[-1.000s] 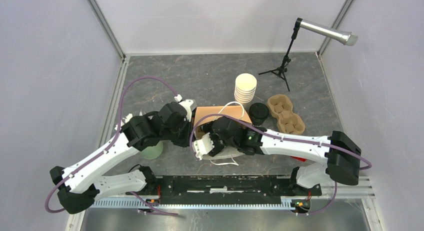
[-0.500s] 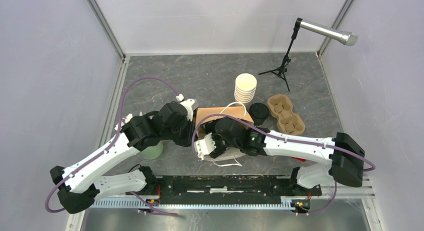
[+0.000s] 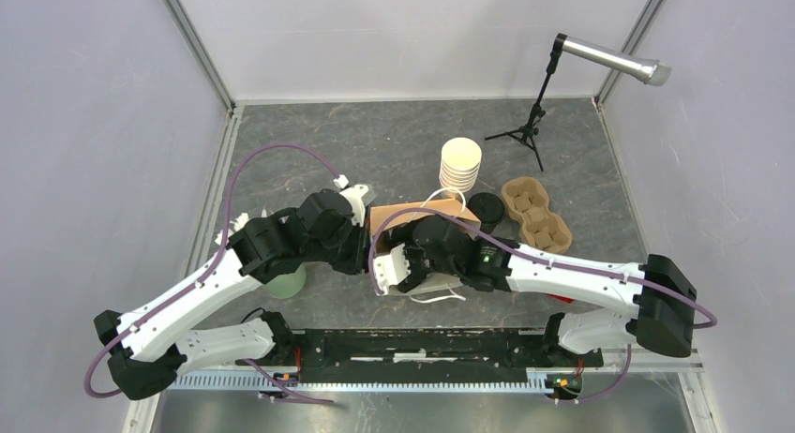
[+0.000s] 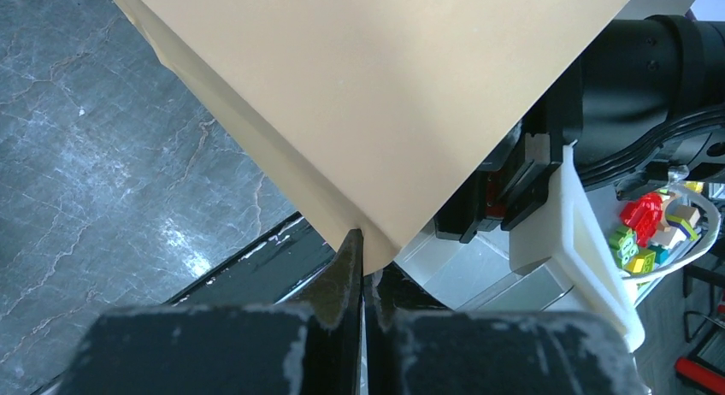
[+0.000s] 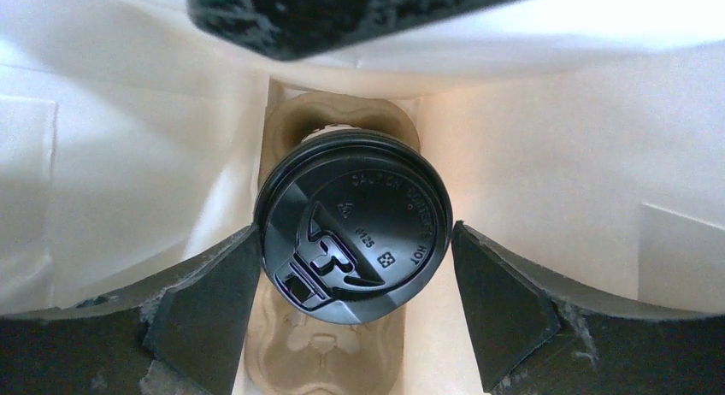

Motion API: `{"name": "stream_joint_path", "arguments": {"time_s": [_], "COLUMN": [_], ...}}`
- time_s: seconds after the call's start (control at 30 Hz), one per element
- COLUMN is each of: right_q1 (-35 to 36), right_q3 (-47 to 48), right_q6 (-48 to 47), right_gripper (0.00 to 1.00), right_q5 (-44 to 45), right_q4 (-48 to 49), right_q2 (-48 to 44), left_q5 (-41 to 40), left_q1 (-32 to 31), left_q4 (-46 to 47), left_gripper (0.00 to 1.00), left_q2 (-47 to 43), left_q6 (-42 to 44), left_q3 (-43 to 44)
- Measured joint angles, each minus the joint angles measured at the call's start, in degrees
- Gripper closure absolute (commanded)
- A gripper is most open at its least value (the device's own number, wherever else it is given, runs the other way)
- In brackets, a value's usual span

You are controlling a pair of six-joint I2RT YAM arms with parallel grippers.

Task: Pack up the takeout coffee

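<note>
Black jaws of the right gripper (image 5: 355, 227) are seen spread wide, one to each side of a round black lid, their tips just at its rim. Whether they press on it or stand a hair clear cannot be told. The lid belongs to the takeout coffee (image 5: 350, 241), which stands upright in a moulded pulp carrier (image 5: 329, 361) at the bottom of a paper bag (image 5: 547, 130), white inside and tan outside. The left gripper (image 4: 366, 275) is pressed together on the bag's tan edge, so the mouth is held open for the other arm.

The step in hand is judged to be the seating of the cup in the carrier inside the bag, at or near release. The next move calls for the right jaws to be closed briefly and then opened again, while the left pinch is kept. A well of the carrier nearer the camera appears free.

Raised lettering around the lid seems to read "CAUTION CONTENTS HOT"; a triangle mark and small numerals beside it are too fine to be read.

Further out, a stack of lidless cups (image 3: 460, 166), loose black lids (image 3: 486, 208) and a second carrier (image 3: 536, 213) are found beyond the bag.
</note>
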Motion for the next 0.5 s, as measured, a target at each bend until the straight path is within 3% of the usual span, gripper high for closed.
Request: {"name": "stream_joint_path", "arguments": {"time_s": [0.17,0.37,0.5], "right_q1": [-1.0,-1.3,-1.3], "right_q3": [-0.7,-1.7,-1.9], "right_q6": [0.5,0.9,1.4], "right_gripper": [0.09,0.10,0.22], "right_q5": [-1.4,-3.8,-4.7], "right_q4": [0.0,-1.3,-1.6], "right_q2": [-1.3,-3.4,-4.4], "left_q5": [0.0,0.0,0.0], "left_q1": [0.0,-0.1,-0.2], "left_q4": [0.2,0.2,0.2], "left_gripper": [0.98,0.98,0.98], "left_q2": [0.0,0.0,0.0], "left_q6": [0.0,0.0,0.0], "left_q3": [0.0,0.0,0.0]}}
